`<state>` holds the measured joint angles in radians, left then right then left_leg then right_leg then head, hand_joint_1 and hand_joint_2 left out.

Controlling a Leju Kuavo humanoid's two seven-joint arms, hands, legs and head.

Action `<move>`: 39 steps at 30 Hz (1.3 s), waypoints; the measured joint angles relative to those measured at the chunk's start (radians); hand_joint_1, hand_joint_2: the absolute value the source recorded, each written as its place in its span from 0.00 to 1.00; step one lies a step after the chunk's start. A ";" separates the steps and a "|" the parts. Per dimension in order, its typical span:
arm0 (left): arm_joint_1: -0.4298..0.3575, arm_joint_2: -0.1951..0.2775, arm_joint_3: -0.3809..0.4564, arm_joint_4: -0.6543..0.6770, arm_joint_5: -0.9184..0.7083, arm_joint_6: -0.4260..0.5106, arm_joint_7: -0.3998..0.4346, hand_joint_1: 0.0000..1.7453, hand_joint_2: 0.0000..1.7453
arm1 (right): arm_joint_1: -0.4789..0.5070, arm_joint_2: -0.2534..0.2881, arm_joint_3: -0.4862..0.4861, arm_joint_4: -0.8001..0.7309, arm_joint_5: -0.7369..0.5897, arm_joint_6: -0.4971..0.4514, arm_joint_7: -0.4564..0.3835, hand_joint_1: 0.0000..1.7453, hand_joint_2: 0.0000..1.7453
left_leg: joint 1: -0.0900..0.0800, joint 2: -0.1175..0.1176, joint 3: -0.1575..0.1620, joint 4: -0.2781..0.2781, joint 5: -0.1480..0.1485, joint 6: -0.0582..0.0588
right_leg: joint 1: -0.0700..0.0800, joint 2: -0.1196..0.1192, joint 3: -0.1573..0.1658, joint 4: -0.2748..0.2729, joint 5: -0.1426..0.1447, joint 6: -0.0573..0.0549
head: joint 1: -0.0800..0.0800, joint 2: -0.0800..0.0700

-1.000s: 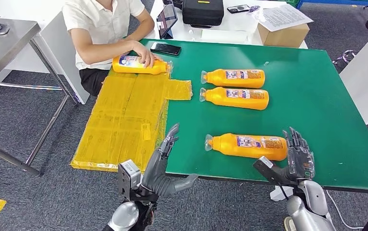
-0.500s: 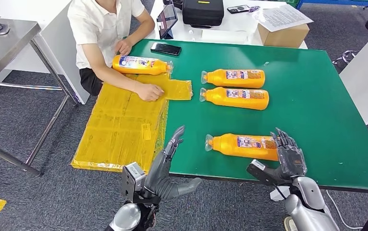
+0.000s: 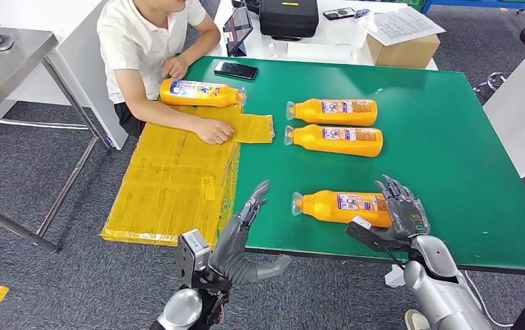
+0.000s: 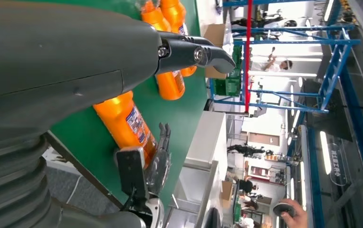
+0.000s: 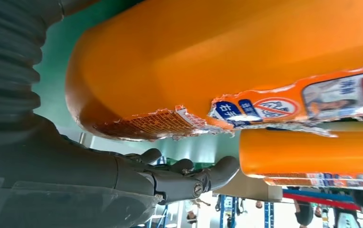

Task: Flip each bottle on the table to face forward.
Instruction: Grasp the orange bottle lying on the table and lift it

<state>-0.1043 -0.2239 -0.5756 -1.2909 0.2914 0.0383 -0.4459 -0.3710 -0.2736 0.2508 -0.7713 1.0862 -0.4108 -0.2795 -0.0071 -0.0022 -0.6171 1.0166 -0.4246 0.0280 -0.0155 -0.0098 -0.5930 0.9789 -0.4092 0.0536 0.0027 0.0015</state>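
Several orange bottles lie on their sides on the green table (image 3: 452, 137). The nearest bottle (image 3: 342, 207) has its label up and its cap to the left. My right hand (image 3: 402, 214) stands at that bottle's base end with fingers spread, and holds nothing. In the right wrist view the bottle (image 5: 217, 52) looms close above the extended fingers (image 5: 179, 178). My left hand (image 3: 246, 230) hangs open at the table's front edge, left of the bottle. Two more bottles (image 3: 333, 111) (image 3: 335, 139) lie side by side mid-table. Another bottle (image 3: 198, 93) rests by the person.
A person (image 3: 146, 41) sits at the far left corner with a hand on a yellow sheet (image 3: 170, 179) that hangs over the table's left edge. A phone (image 3: 236, 69) lies near them. A black case (image 3: 288, 17) and a cardboard box (image 3: 404, 48) stand on the white table behind.
My right hand has moved left, up against the nearest bottle's base. My left hand has moved slightly to the right. The person's hand left the far bottle and now rests on the yellow sheet.
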 joint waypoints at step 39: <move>0.050 0.000 0.079 -0.008 0.206 0.187 -0.007 0.00 1.00 | 0.289 0.076 -0.111 -0.339 -0.723 0.445 -0.224 1.00 1.00 | 0.002 0.005 0.026 0.000 -0.015 0.003 | 0.002 0.005 0.027 -0.005 -0.009 0.001 | 0.000 0.000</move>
<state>-0.0540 -0.2241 -0.4967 -1.2986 0.4974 0.2250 -0.4527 -0.0822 -0.1973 0.1393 -1.1104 0.3633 0.0339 -0.5035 -0.0046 0.0023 -0.5908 1.0162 -0.4392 0.0305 -0.0132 -0.0049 -0.5659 0.9740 -0.4184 0.0547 0.0027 0.0015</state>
